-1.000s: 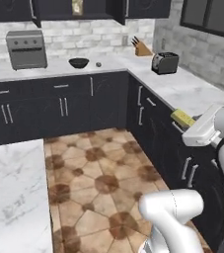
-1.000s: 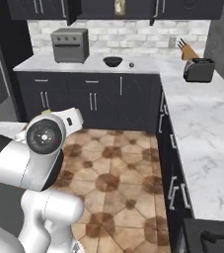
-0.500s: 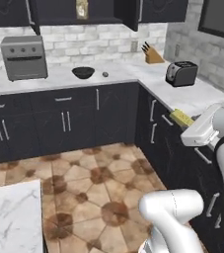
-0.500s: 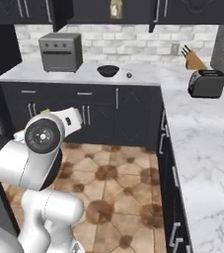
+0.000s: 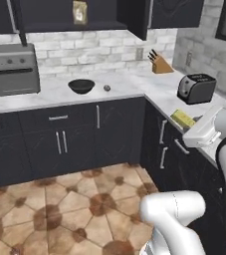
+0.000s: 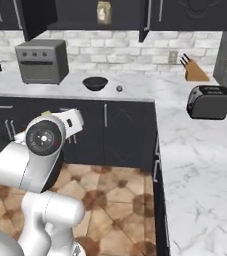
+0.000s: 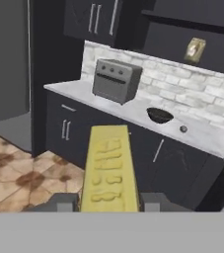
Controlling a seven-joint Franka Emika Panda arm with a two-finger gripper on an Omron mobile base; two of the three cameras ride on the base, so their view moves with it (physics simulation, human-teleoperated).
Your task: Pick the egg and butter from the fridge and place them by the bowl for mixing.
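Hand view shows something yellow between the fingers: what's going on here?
The gripper is shut on the butter, a yellow stick carried out in front of the hand. Ahead, the dark bowl sits on the marble counter with the egg already lying beside it, apart from the bowl. A grey toaster oven stands further along. The butter is not yet set down.

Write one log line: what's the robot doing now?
hand: shut on butter | egg: on counter beside bowl | butter: not yet placed
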